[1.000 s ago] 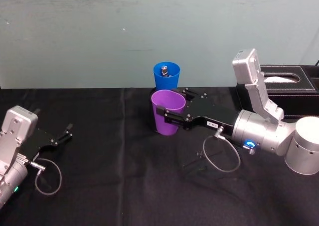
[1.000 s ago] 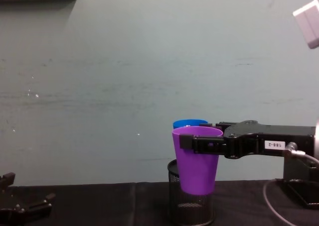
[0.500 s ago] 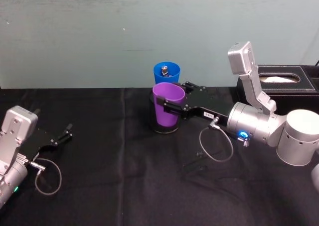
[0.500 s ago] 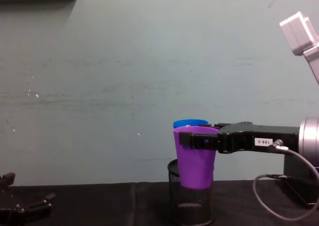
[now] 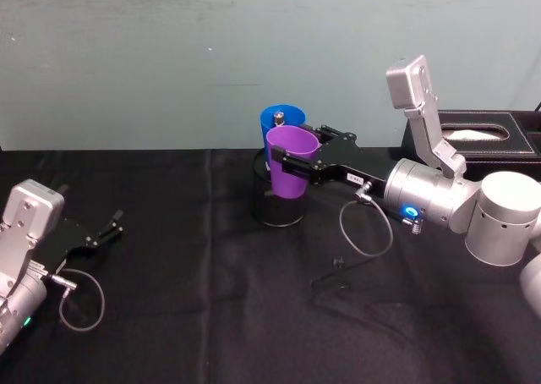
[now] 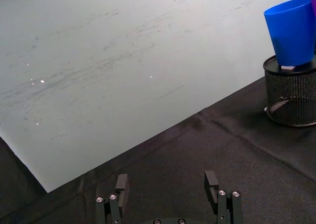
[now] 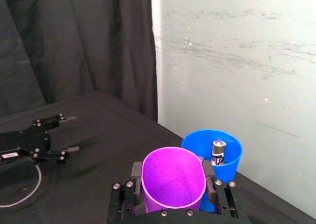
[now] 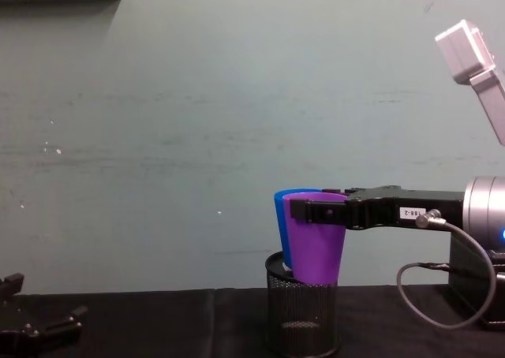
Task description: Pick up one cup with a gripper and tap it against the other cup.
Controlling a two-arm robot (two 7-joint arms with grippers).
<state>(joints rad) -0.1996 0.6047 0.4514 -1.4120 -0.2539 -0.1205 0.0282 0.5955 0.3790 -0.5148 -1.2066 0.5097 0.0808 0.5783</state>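
Note:
My right gripper (image 5: pixel 293 158) is shut on the purple cup (image 5: pixel 290 174) just below its rim and holds it in the air, upright, over the near side of a black mesh pen holder (image 5: pixel 279 211). The blue cup (image 5: pixel 279 116) stands on top of that holder, directly behind the purple cup. In the right wrist view the purple cup (image 7: pixel 173 184) lies right against the blue cup (image 7: pixel 224 167), which has a small metal piece (image 7: pixel 217 150) inside. From the chest view the purple cup (image 8: pixel 317 247) overlaps the blue cup (image 8: pixel 281 232). My left gripper (image 6: pixel 166 184) rests open near the table's left side.
A black tissue box (image 5: pixel 478 134) stands at the back right against the wall. A small black part (image 5: pixel 334 274) lies on the black cloth in front of my right arm. The pale wall runs close behind the cups.
My right gripper has carried the purple cup away from me and slightly up, from in front of the mesh holder to right against the blue cup. The left arm has not moved.

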